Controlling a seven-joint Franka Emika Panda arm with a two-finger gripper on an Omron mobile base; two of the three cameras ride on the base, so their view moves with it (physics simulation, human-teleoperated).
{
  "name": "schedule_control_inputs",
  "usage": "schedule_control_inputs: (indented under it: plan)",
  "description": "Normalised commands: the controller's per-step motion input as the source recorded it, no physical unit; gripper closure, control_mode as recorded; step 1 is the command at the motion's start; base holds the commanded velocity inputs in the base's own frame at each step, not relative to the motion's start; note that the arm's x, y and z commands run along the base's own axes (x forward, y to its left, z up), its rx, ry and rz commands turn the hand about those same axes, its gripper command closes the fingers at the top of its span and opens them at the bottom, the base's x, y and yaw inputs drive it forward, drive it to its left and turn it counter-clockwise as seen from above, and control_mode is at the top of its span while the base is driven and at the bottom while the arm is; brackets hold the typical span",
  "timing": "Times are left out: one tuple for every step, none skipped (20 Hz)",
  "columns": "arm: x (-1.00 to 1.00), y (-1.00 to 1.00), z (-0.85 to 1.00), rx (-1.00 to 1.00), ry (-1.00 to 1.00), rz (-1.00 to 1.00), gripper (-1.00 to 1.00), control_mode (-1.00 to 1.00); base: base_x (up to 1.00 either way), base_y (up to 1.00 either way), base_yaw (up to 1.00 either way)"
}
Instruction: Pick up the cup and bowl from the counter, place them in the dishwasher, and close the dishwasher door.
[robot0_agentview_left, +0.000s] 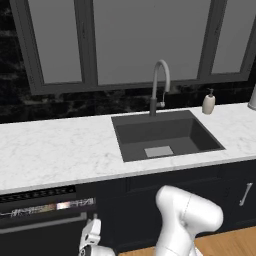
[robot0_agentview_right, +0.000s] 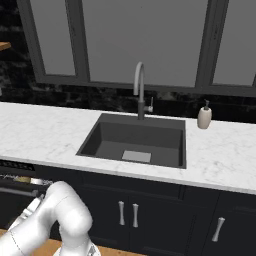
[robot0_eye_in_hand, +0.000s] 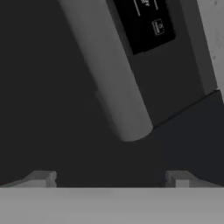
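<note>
The dishwasher (robot0_agentview_left: 37, 197) sits under the counter (robot0_agentview_left: 55, 150) at the left. Its black control strip (robot0_agentview_left: 37, 194) shows above a narrow gap with a sliver of the rack inside. The dishwasher door (robot0_agentview_left: 35, 240) stands nearly upright, tipped slightly out, with a silver bar handle (robot0_agentview_left: 45, 223) across it. My gripper (robot0_agentview_left: 93, 220) is low, just right of the handle's end and facing the door. In the hand view the handle's end (robot0_eye_in_hand: 124, 118) lies close ahead of the open gripper (robot0_eye_in_hand: 111, 177), with nothing between the fingers. The cup and bowl are hidden.
An inset dark sink (robot0_agentview_left: 165, 135) with a curved faucet (robot0_agentview_left: 159, 85) lies in the counter. A beige soap dispenser (robot0_agentview_left: 208, 102) stands to the right of it. Dark cabinets with short handles (robot0_agentview_right: 127, 214) run to the right of the dishwasher, above a wooden floor (robot0_agentview_left: 225, 245).
</note>
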Motion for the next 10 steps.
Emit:
schedule_control_inputs:
  plan:
    - [1.0, 0.7, -0.54, 0.0, -0.63, -0.24, -1.0, -1.0, 0.0, 0.0, 0.0]
    - [1.0, 0.44, -0.54, 0.01, -0.59, -0.23, -1.0, -1.0, 0.0, 0.0, 0.0]
    - [1.0, 0.21, -0.51, 0.03, -0.58, -0.22, -1.0, -1.0, 0.0, 0.0, 0.0]
    - [1.0, 0.04, -0.57, 0.03, -0.57, -0.2, -1.0, -1.0, 0.0, 0.0, 0.0]
    - [1.0, 0.0, -0.64, 0.01, -0.59, -0.18, -1.0, -1.0, 0.0, 0.0, 0.0]
    - [1.0, 0.0, -0.71, 0.0, -0.65, -0.15, -1.0, -1.0, 0.0, 0.0, 0.0]
    - [1.0, 0.0, -0.79, 0.0, -0.68, -0.13, -1.0, -1.0, 0.0, 0.0, 0.0]
    - [1.0, 0.0, -0.85, 0.0, -0.71, -0.09, -1.0, -1.0, 0.0, 0.0, 0.0]
    - [1.0, -0.06, -0.92, 0.0, -0.73, -0.07, -1.0, -1.0, 0.0, 0.0, 0.0]
    - [1.0, -0.08, -0.95, 0.0, -0.73, -0.06, -1.0, -1.0, 0.0, 0.0, 0.0]
